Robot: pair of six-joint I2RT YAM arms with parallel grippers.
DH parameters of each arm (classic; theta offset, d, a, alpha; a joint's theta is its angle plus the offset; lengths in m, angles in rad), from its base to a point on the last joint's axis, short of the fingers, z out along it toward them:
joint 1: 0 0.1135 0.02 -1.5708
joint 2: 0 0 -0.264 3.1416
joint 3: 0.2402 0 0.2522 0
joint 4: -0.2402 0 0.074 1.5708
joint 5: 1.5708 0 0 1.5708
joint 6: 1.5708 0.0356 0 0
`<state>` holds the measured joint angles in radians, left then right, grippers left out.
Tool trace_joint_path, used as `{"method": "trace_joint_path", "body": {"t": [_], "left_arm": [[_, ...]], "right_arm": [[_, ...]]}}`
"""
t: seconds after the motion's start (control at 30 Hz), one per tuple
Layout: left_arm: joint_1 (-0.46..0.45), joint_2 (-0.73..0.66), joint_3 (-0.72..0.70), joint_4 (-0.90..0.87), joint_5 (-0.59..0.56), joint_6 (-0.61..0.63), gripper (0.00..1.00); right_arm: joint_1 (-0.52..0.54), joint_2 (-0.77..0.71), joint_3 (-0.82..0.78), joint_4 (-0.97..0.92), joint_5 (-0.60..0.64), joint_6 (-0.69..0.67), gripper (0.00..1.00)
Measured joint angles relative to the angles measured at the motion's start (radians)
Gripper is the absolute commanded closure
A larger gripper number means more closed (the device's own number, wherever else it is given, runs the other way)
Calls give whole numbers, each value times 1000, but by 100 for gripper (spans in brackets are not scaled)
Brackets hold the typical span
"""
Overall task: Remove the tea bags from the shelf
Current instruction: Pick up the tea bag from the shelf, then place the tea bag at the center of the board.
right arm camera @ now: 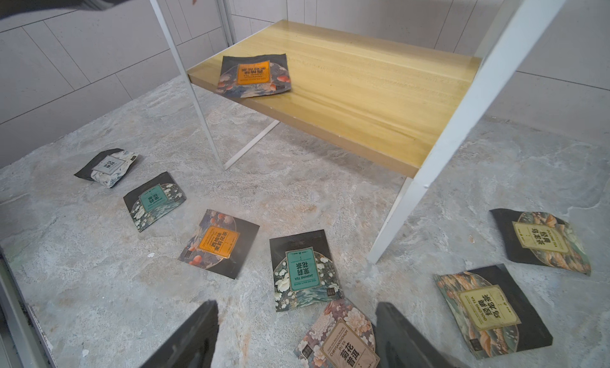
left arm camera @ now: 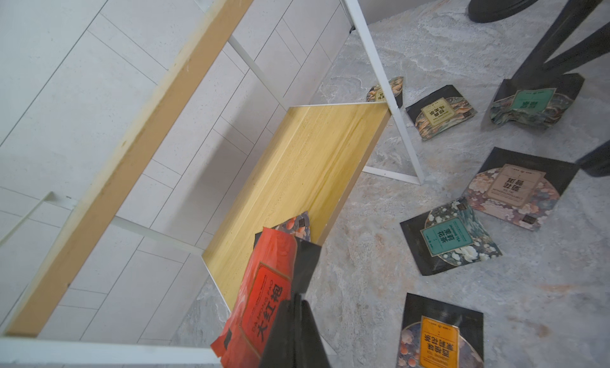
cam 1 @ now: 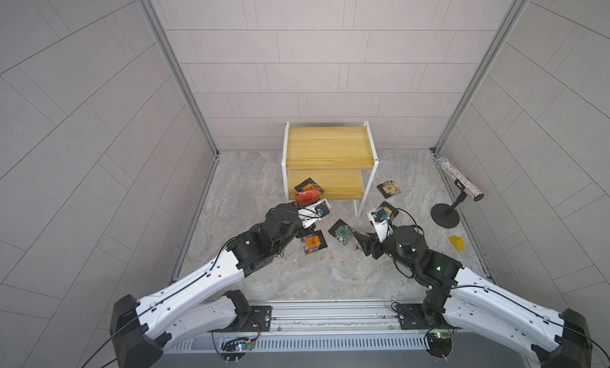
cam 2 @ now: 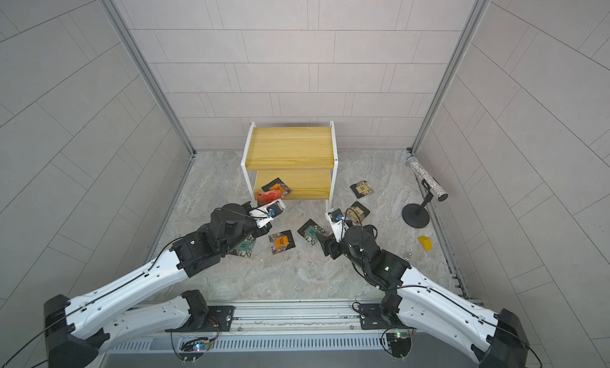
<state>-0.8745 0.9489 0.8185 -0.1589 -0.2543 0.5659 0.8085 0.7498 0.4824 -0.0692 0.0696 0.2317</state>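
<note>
Floor [cam 1: 297, 277] by the shelf [cam 1: 330, 145] is holding most tea bags [right arm camera: 298, 270]. L claw [left arm camera: 297, 303] is pinching red bag [left arm camera: 260, 293] at shelf's low board [right arm camera: 363, 86] edge; 1 orange bag [right arm camera: 253, 74] is lying there. R claw [right arm camera: 295, 305] is gaping wide, empty.

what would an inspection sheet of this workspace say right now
surface: grey marbled tabletop, no spills seen
job's things: shelf, top board bare; orange-label tea bag lies on the lower board; red tea bag gripped at that board's corner; eight more on the tabletop, among them the tan-label tea bag
clutter: yellow block; black stand with glittery tube
grippers: left pincer shut on the red tea bag; right pincer open above the tan-label tea bag
cables: black cable along the left arm, likewise on the right; snags: nothing seen
surroundings: grey tiled walls, metal frame posts
</note>
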Motion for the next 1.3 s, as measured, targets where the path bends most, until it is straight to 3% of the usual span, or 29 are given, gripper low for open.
{"method": "trace_joint_path", "body": {"t": [0.4,0.8,0.97,1.2,1.3], "left_arm": [[-10,-159,-58,-163,-169,-276,100],[11,-216,-84,-301,-478,-555,100],[163,-185,-77,-371,-488,-676,100],[458,-76,-42,-397,-354,-778,100],[537,0,-39,-385,-304,-791,100]], "right_arm": [[-3,61,0,40,-36,-4,22],[-3,84,0,65,-48,-6,22],[-3,84,0,65,-51,-7,22],[-3,55,0,65,-50,-7,22],[-3,47,0,65,-50,-7,22]]}}
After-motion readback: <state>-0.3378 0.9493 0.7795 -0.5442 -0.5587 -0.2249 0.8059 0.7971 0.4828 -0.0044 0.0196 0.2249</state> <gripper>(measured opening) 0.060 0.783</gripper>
